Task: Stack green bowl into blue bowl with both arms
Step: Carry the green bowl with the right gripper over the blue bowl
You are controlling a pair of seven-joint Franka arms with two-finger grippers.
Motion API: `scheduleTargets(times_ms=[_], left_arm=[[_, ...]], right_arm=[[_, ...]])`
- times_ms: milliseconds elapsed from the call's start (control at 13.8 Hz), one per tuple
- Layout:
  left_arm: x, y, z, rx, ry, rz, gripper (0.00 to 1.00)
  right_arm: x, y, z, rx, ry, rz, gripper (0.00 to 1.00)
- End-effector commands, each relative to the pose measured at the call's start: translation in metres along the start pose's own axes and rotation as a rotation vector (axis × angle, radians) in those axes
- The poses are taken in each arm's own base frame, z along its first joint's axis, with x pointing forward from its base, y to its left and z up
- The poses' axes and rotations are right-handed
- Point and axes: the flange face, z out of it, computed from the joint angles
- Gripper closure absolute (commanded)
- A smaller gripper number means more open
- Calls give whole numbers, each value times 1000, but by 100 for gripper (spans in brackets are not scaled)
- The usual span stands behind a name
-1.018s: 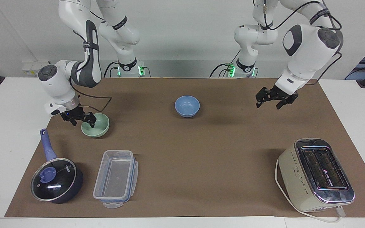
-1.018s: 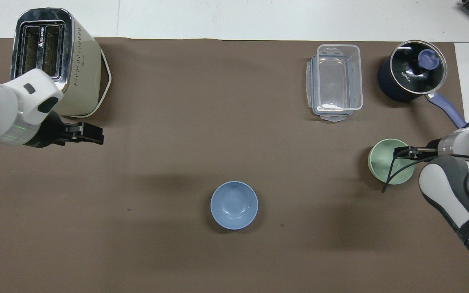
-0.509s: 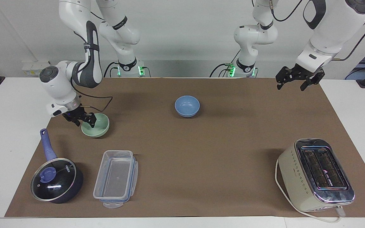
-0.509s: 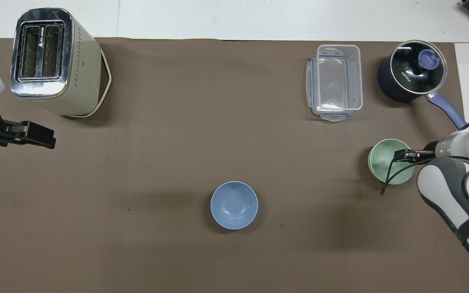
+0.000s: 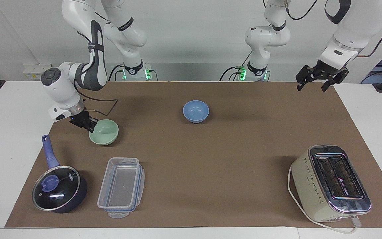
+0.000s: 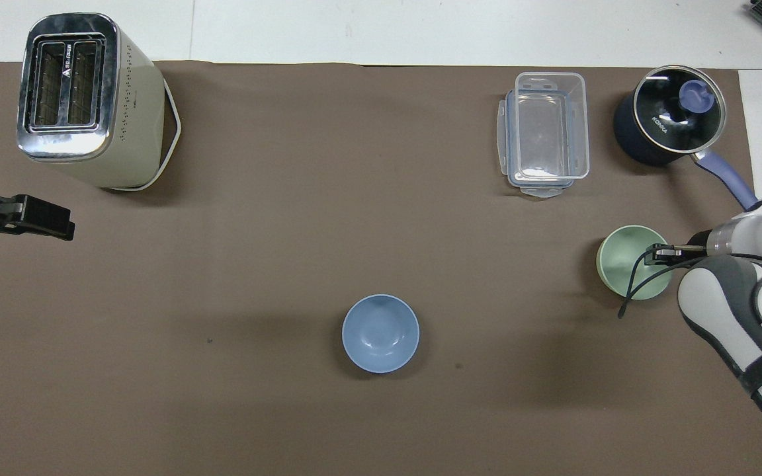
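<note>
The pale green bowl (image 5: 106,134) (image 6: 622,264) is at the right arm's end of the brown mat. My right gripper (image 5: 91,126) (image 6: 652,252) is shut on the bowl's rim on the side toward the table's end, and the bowl looks slightly tipped. The periwinkle-blue bowl (image 5: 195,111) (image 6: 381,332) stands empty at the mat's middle, nearer to the robots than the green bowl. My left gripper (image 5: 318,78) (image 6: 50,223) is open and empty, raised over the mat's edge at the left arm's end.
A dark saucepan with a glass lid and blue handle (image 5: 58,189) (image 6: 669,122) and a clear plastic container (image 5: 121,186) (image 6: 546,132) lie farther from the robots than the green bowl. A cream toaster (image 5: 332,182) (image 6: 83,99) stands at the left arm's end.
My right gripper has closed on the green bowl's rim and the bowl has shifted a little toward the middle. My left gripper has risen and drawn back toward its end of the table.
</note>
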Motion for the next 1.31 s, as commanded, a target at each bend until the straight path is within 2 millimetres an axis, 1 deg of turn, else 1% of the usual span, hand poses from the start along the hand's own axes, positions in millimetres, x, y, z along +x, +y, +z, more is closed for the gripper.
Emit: scheduleTargets(times_ms=[0, 73, 218, 291, 364, 509, 582, 727, 800, 873, 1018, 1091, 1236], left_arm=[[-4, -2, -5, 16, -6, 4, 0], [-4, -2, -5, 16, -6, 4, 0], [-4, -2, -5, 16, -6, 4, 0], [-4, -2, -5, 16, -6, 4, 0], [-4, -2, -5, 16, -6, 4, 0], [-4, -2, -5, 16, -6, 4, 0], [-4, -2, -5, 16, -6, 4, 0], [-3, -3, -5, 16, -8, 4, 0], [-4, -2, -5, 16, -6, 4, 0], [-4, -2, -5, 16, -6, 4, 0], [-4, -2, -5, 16, -6, 4, 0], [-4, -2, -5, 16, -6, 4, 0], [-4, -2, -5, 16, -6, 4, 0]], right_arm=[[-18, -10, -45, 2, -12, -31, 100], [-25, -29, -60, 2, -26, -66, 100], [-41, -69, -97, 20, -22, -125, 100], [-50, -95, -115, 17, -25, -172, 100], [-57, -117, -127, 15, -31, -199, 100], [-69, -163, -137, 16, -36, -232, 100], [-76, -192, -138, 15, -34, -250, 100], [-92, -259, -150, 55, -1, -279, 100], [-101, -286, -147, 63, -13, -276, 100], [-113, -312, -138, 60, -30, -288, 100], [-134, -370, -118, 75, -10, -266, 100], [-139, -388, -108, 80, -4, -251, 100], [-136, -399, -95, 92, 11, -245, 100]])
